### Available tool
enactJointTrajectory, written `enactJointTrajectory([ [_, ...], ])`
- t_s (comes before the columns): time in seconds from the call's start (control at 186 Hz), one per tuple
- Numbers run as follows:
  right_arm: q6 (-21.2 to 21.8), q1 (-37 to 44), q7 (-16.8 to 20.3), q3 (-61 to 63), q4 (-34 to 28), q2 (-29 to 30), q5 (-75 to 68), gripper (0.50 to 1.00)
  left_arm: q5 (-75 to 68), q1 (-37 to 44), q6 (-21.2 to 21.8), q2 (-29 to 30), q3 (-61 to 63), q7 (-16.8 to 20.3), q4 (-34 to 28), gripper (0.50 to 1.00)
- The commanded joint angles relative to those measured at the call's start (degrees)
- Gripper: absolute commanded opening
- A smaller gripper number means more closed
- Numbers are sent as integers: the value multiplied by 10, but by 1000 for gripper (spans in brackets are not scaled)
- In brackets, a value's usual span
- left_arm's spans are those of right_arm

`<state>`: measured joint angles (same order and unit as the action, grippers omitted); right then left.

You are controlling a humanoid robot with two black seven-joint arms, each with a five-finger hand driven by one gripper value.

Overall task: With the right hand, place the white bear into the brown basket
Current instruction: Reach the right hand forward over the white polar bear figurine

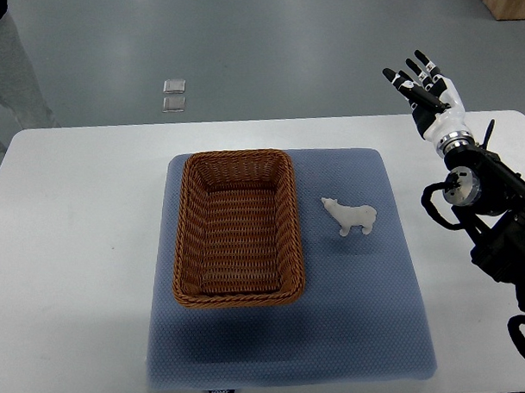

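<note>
Bear: we count one small white toy bear [350,218] on the blue mat [361,329], right of the basket.
Basket: one brown woven wicker basket [238,228], nothing inside.
Right hand [424,88]: fingers spread, holding nothing, raised over the white table's [70,259] far right corner.

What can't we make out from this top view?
- Left hand: out of frame.
- Right arm: cut off by the right edge past the forearm; the right hand shows, open.
- Bear: face too small to read.
- Basket: near inner wall hidden by its own rim.
- Person at top left: cut by the edge.
- Mat front label: too small.
</note>
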<state>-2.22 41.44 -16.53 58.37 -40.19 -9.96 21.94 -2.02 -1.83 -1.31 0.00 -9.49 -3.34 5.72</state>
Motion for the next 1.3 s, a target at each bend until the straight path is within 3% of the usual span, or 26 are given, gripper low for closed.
enactJointTrajectory([
  [0.0,-1,-3,0,-1,-13,-4,-4,924,0,0,0,0,0,0,0,1000],
  [0.236,-2,5,4,-18,-19,-17,4,924,0,0,0,0,0,0,0,1000],
  [0.643,3,77,4,-209,-63,-101,112,924,0,1,0,0,0,0,0,1000],
  [0.767,6,100,4,-279,-107,-133,173,924,0,0,0,0,0,0,0,1000],
  [1.131,45,199,5,-481,-205,-219,284,924,0,0,0,0,0,0,0,1000],
  [1.292,90,243,6,-549,-230,-237,355,924,0,0,0,0,0,0,0,1000],
])
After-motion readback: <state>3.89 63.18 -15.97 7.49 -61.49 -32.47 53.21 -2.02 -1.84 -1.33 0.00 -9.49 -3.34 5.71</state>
